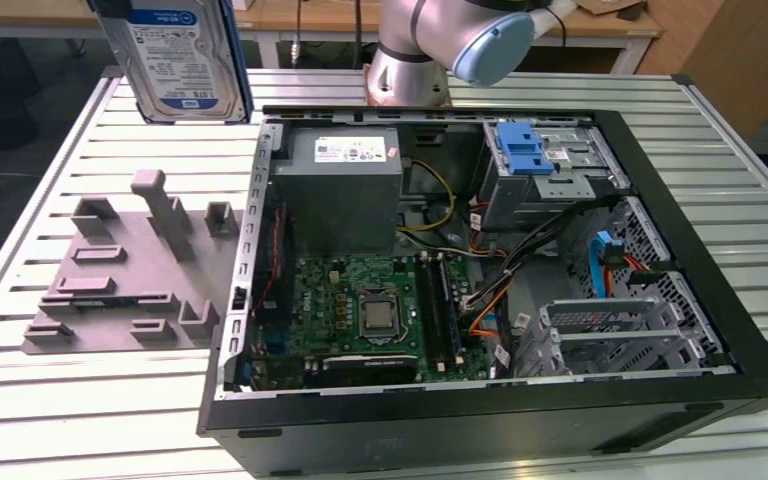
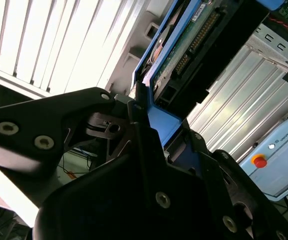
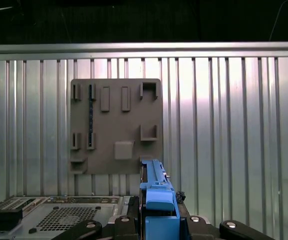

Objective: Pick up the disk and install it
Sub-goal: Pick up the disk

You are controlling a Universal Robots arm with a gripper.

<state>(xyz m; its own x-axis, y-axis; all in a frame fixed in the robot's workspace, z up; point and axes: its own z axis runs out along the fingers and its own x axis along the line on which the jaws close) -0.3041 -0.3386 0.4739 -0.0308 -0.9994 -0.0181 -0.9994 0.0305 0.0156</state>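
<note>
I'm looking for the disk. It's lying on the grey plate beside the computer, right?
No. The exterior view shows the disk up in the air, not lying on the grey plate beside the computer.

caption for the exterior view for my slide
Disk held aloft above the slatted table, at the exterior view's left of the open computer case.

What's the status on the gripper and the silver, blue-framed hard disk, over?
Black gripper shut on silver, blue-framed disk. Disk upright, aloft, outside the open black computer case. Loose cables run across case interior.
</note>
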